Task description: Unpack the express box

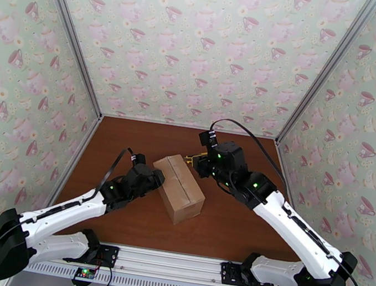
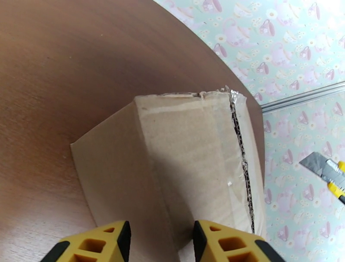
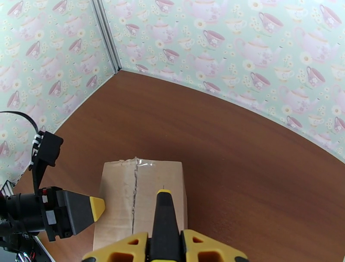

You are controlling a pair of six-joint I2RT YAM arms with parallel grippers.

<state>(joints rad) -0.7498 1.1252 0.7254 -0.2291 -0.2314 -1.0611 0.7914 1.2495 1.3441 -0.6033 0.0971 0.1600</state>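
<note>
The express box (image 1: 178,190), a plain brown carton, lies on the brown table with its taped seam up. In the left wrist view the seam (image 2: 241,151) gapes as a ragged slit along the top. My left gripper (image 1: 157,180) rests against the box's left side, its yellow fingers (image 2: 108,241) apart with the box's long upper edge running into the gap. My right gripper (image 3: 164,243) is shut on a black and yellow utility knife (image 3: 164,215). The knife hangs over the box's (image 3: 142,194) far end, just right of the seam, blade (image 2: 319,166) out.
Teacup-patterned walls with metal corner posts (image 1: 299,109) close in the table (image 1: 232,225) on three sides. Bare brown tabletop lies behind and to the right of the box. The arms' base rail (image 1: 169,275) runs along the near edge.
</note>
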